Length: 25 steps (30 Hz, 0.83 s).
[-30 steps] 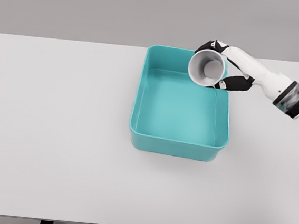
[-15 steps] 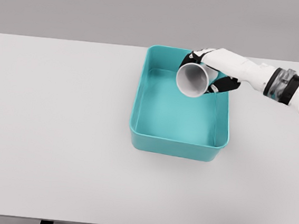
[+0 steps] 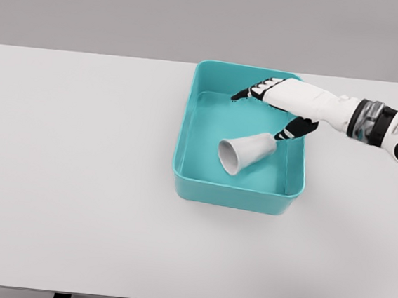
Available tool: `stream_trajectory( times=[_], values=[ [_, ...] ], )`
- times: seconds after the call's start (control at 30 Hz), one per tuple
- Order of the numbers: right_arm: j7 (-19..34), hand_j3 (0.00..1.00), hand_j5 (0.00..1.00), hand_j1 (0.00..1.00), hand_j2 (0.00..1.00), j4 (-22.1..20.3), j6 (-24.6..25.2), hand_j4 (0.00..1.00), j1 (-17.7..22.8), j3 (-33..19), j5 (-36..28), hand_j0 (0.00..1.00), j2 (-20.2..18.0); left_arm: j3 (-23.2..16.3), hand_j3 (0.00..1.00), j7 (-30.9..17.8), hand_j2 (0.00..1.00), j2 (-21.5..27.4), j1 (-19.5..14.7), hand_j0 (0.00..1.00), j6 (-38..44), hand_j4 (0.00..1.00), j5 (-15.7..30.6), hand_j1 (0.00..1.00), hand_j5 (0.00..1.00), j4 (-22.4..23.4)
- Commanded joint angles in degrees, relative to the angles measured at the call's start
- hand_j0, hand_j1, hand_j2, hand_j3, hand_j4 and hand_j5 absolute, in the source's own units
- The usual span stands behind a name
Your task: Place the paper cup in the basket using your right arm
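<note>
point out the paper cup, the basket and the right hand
paper cup (image 3: 249,152), head view, on its side wall
basket (image 3: 231,195), head view, on its near outer wall
right hand (image 3: 277,104), head view, between its fingertips

Right arm (image 3: 371,123) cut off at right edge. Worktop (image 3: 76,179) front edge cropped at bottom. Basket (image 3: 237,192) near wall hides its floor strip.

White right arm (image 3: 330,109), grey wrist band; black-fingered hand (image 3: 278,100)

Pale grey-white worktop (image 3: 76,179) fills most of view, matte, evenly lit, soft shadows only. Plain grey wall behind far edge. Dark strip below near edge, two black supports visible.
</note>
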Motion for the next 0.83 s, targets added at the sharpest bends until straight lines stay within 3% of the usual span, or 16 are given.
stream_trajectory(
  times=[0.0, 0.1, 0.23, 0.33, 0.6, 0.8],
  values=[
    [-0.04, 1.0, 1.0, 1.0, 1.0, -1.67, -0.03, 1.0, 0.18, -5.41, -3.22, 1.0, -0.29, 0.0, 1.0, -0.01, 1.0, 0.0, 0.0, 1.0, 0.0, 1.0, 0.0, 1.0, 1.0, 0.01],
    [-0.04, 1.0, 1.0, 1.0, 1.0, -1.32, 0.14, 1.0, 2.9, -11.57, -13.68, 1.0, -2.66, 0.0, 1.0, -0.01, 1.0, 0.0, 0.0, 1.0, 0.0, 1.0, 0.0, 1.0, 1.0, 0.01],
    [-0.04, 1.0, 1.0, 1.0, 1.0, -1.76, 1.82, 1.0, 15.64, -25.19, -26.08, 1.0, -3.1, 0.0, 1.0, -0.01, 1.0, 0.0, 0.0, 1.0, 0.0, 1.0, 0.0, 1.0, 1.0, 0.01],
    [-0.04, 1.0, 1.0, 1.0, 1.0, -1.76, 1.81, 1.0, 23.38, -31.7, -33.46, 1.0, -3.1, 0.0, 1.0, -0.01, 1.0, 0.0, 0.0, 1.0, 0.0, 1.0, 0.0, 1.0, 1.0, 0.01],
    [-0.04, 1.0, 1.0, 1.0, 1.0, -1.76, 1.64, 1.0, 27.6, -31.88, -33.46, 1.0, -1.7, 0.0, 1.0, -0.01, 1.0, 0.0, 0.0, 1.0, 0.0, 1.0, 0.0, 1.0, 1.0, 0.01],
    [-0.04, 1.0, 1.0, 1.0, 1.0, -1.49, 1.73, 1.0, 28.04, -31.88, -33.55, 1.0, -1.08, 0.0, 1.0, -0.01, 1.0, 0.0, 0.0, 1.0, -0.26, 1.0, 0.17, 1.0, 1.0, -0.16]
  ],
)
